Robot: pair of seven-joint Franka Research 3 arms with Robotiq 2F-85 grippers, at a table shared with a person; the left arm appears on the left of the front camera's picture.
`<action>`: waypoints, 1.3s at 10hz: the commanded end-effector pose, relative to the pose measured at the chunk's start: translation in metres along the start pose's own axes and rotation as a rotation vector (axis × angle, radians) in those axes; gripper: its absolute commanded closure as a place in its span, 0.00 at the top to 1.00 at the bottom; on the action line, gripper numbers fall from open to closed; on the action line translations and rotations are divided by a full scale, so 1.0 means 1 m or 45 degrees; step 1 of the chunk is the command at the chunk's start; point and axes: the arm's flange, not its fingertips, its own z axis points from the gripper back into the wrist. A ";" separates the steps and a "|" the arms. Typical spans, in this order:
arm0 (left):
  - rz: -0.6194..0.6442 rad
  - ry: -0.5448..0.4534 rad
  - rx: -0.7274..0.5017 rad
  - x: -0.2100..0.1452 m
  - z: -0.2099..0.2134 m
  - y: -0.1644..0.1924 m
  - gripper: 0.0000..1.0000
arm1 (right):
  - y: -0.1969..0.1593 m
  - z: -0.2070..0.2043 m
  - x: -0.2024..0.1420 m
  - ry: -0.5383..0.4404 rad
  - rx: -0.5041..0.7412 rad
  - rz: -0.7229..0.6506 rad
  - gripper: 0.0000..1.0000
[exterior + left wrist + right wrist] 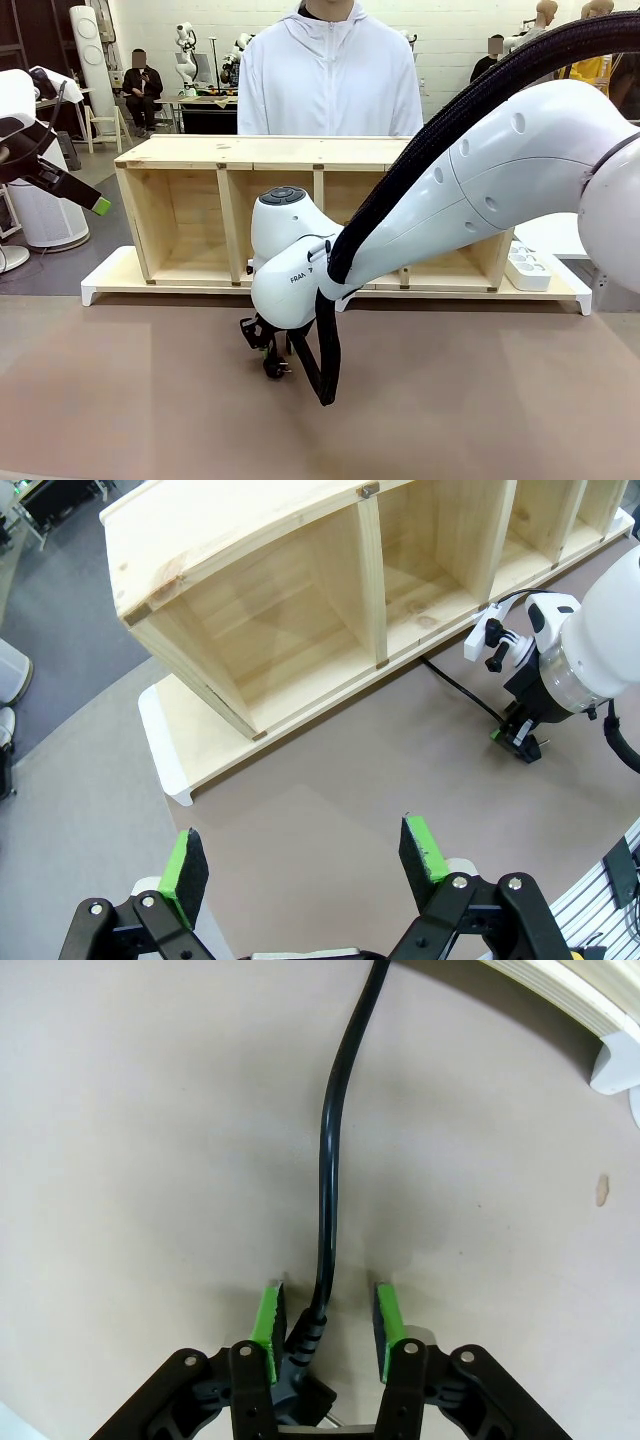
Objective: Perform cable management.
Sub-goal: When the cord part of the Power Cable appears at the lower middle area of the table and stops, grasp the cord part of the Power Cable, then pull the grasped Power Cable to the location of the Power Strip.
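The black cable [330, 1140] lies on the brown tabletop and runs away toward the wooden shelf. Its plug end sits between the fingers of my right gripper [328, 1318], which points down at the table. The jaws are narrowed around it: the left pad [268, 1315] touches the ribbed end, while a gap remains at the right pad [388, 1318]. From the front, that gripper [270, 350] hangs just over the plug [276, 368]. The left wrist view shows it [520, 735] on the cable [455, 680]. My left gripper [300, 865] is open, empty and raised at the far left [95, 203].
A wooden shelf [250, 150] with several open compartments stands on a pale wooden board [110, 280] across the table. A white power strip [527, 268] lies at its right end. A person in white [330, 80] stands behind it. My right arm's thick ribbed hose [325, 370] hangs near the plug.
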 end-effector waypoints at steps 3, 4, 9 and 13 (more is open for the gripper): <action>0.007 0.001 -0.003 0.000 0.000 0.001 1.00 | -0.001 0.003 -0.001 0.023 -0.031 -0.022 0.11; 0.007 0.001 -0.003 0.000 0.000 0.001 1.00 | -0.001 0.003 0.000 0.030 -0.040 -0.033 0.00; 0.007 0.001 -0.003 0.000 0.000 0.001 1.00 | -0.004 0.002 0.001 0.034 -0.031 -0.013 0.00; 0.007 0.001 -0.003 0.000 0.000 0.001 1.00 | -0.004 0.002 0.001 0.034 -0.031 -0.013 0.00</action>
